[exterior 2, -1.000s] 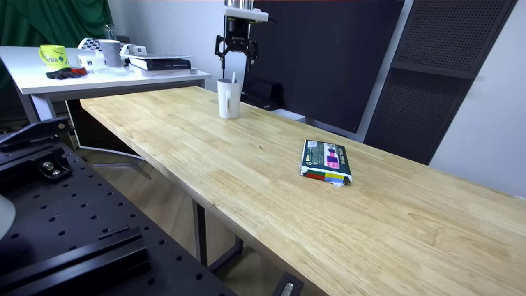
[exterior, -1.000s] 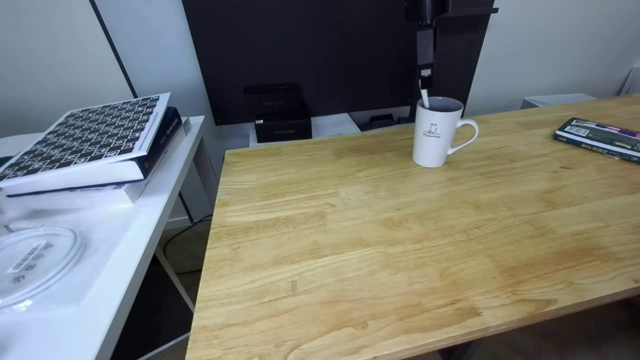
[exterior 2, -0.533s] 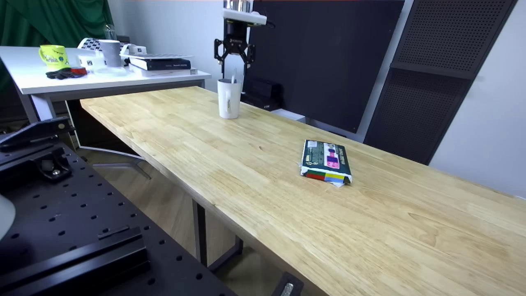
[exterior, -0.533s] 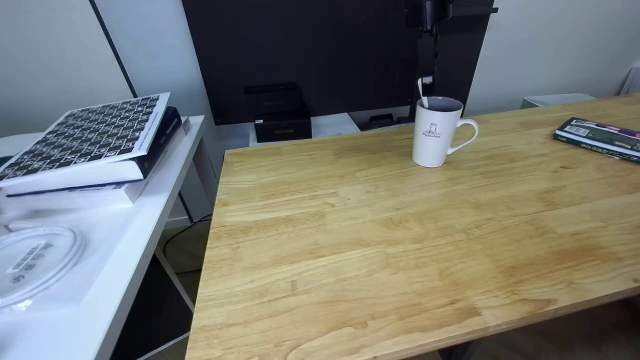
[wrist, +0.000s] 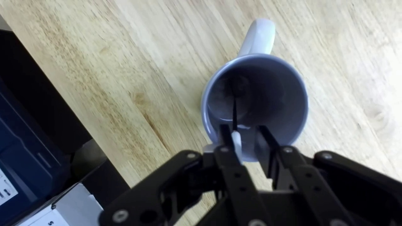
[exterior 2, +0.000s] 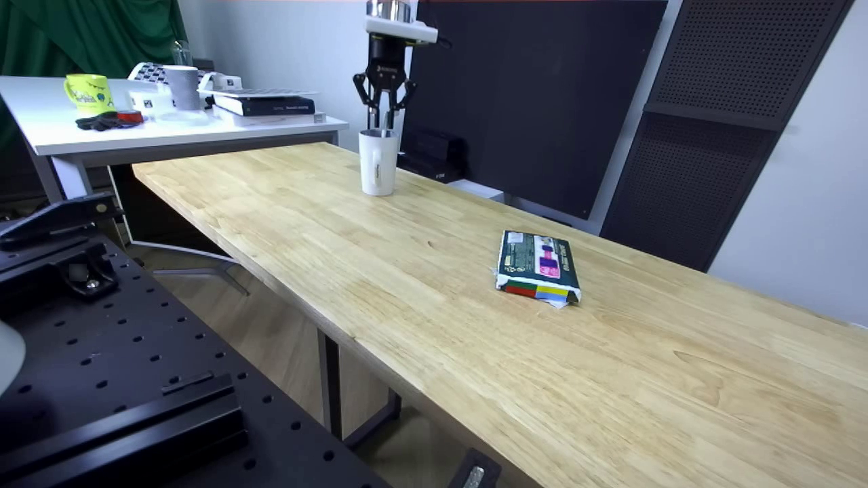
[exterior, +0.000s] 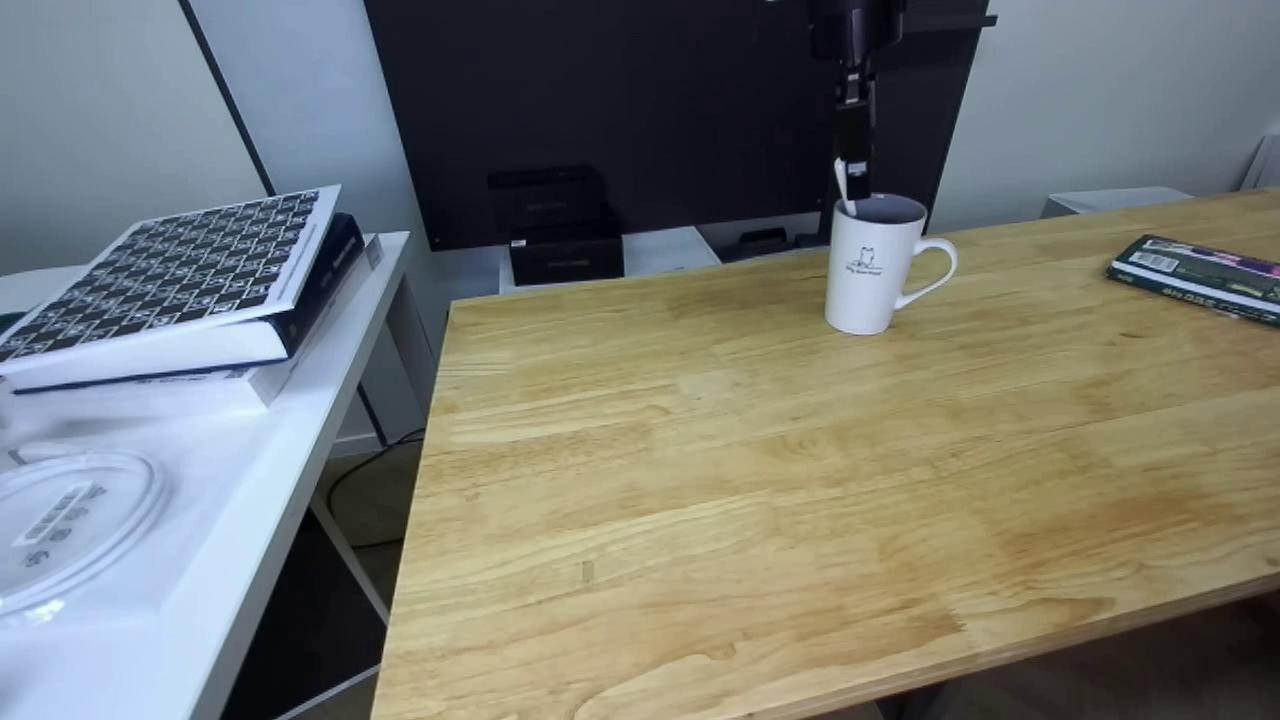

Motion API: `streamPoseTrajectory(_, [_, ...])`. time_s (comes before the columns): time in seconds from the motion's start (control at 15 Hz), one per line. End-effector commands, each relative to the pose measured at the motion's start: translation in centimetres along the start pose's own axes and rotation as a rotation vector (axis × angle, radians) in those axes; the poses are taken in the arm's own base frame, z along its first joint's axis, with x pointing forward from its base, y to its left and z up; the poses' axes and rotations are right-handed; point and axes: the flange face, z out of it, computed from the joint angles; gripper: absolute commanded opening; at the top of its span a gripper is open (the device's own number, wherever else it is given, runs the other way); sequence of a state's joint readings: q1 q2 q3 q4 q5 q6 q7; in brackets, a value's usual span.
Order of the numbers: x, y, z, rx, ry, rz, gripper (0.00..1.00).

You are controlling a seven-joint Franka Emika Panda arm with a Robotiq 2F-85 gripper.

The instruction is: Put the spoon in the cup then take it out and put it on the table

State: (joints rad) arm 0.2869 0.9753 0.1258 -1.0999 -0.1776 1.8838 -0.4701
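— Walls (exterior 2: 814,217)?
— Pale; broad black panel (exterior 2: 529,102), perforated dark panelling (exterior 2: 753,54) just beside.
— Next entry?
— White side table (exterior 2: 41,118), grey-framed, in both exterior views; green curtain (exterior 2: 102,37) draped behind.
— Floor (exterior 2: 271,329)?
— Brown, wood-grained, dimly lit.

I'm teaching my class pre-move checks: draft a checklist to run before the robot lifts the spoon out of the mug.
1. Mug upright on the wooden table: ok.
2. Spoon in the mug, top end above the rim: ok.
3. Tool with the spoon between its fingers, wrist view: ok.
4. Tool closed on the spoon: not ok, a gap shows beside it.
5. Spoon's lower end free of the mug's wall: cannot tell.
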Motion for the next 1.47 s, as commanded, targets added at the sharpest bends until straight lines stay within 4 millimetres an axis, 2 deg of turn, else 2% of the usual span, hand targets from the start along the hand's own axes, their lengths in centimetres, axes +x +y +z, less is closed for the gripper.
streamPoseTrajectory(0.0, [-0.13,-0.54,-0.55,-0.002,-0.001,0.031,0.01])
streamPoseTrajectory(0.4, [-0.55,-0.02,-1.21,-0.006,0.002,0.037,0.0])
streamPoseTrajectory(0.47, [-0.6,0.01,-1.23,-0.007,0.001,0.037,0.26])
streamPoseTrajectory(0.6, [-0.57,0.07,-1.27,-0.009,0.006,0.038,0.32])
streamPoseTrajectory(1.2, [-0.04,-0.06,-1.0,-0.018,0.033,0.032,0.93])
streamPoseTrajectory(1.27, [0.06,-0.11,-0.94,-0.021,0.037,0.031,0.98])
streamPoseTrajectory(1.4, [0.23,-0.19,-0.87,-0.026,0.054,0.03,1.0])
